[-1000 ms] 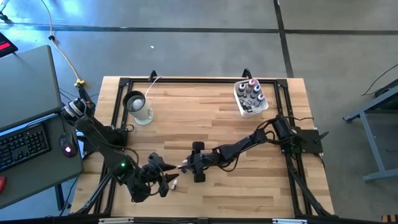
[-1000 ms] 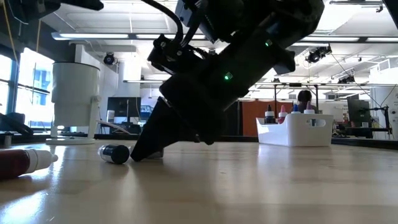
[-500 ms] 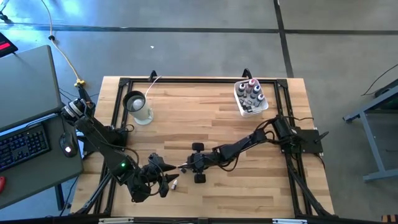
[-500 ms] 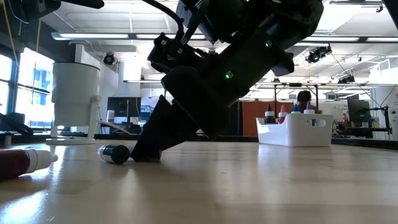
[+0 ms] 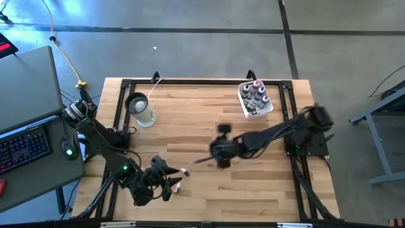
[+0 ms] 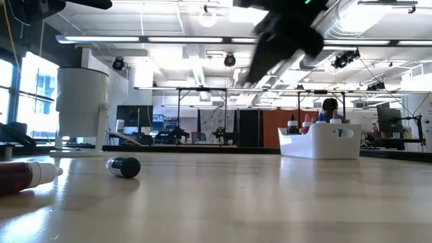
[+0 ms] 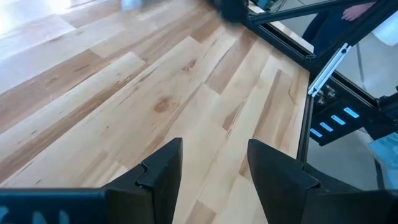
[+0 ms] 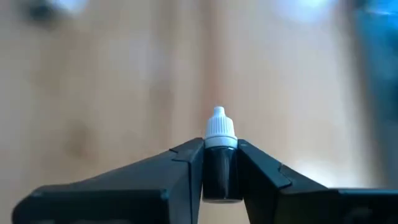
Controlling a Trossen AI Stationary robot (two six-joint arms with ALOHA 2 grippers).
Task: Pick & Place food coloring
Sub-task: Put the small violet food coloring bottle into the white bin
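Observation:
My right gripper (image 5: 219, 152) hangs high over the table's middle, shut on a slim dark food coloring dropper (image 8: 219, 163) with a white tip. My left gripper (image 5: 166, 183) rests near the front left edge, open, with nothing between its fingers (image 7: 208, 174). Two more food coloring bottles lie on their sides on the wood by it: a dark one (image 6: 123, 166) and a red one with a white tip (image 6: 25, 177). A white tub (image 5: 255, 101) at the far right holds several more bottles. My right gripper pinches the dropper's dark body (image 8: 219, 171) between its two fingers, just below the white cap (image 8: 219, 129). The bottle lies along the fingers, and its cap sticks out past the fingertips. It is lifted clear of the table.
A white container with a dark rim (image 5: 140, 109) stands at the far left. The tub (image 6: 320, 140) stands near the table's far right corner. Black frame rails run along the table's edges. A desk with a keyboard stands off the table's left side.
My right gripper has risen off the table near the front middle and swung toward the far right, carrying the dark dropper with it. The dark bottle and the red bottle on the wood have stayed where they lay.

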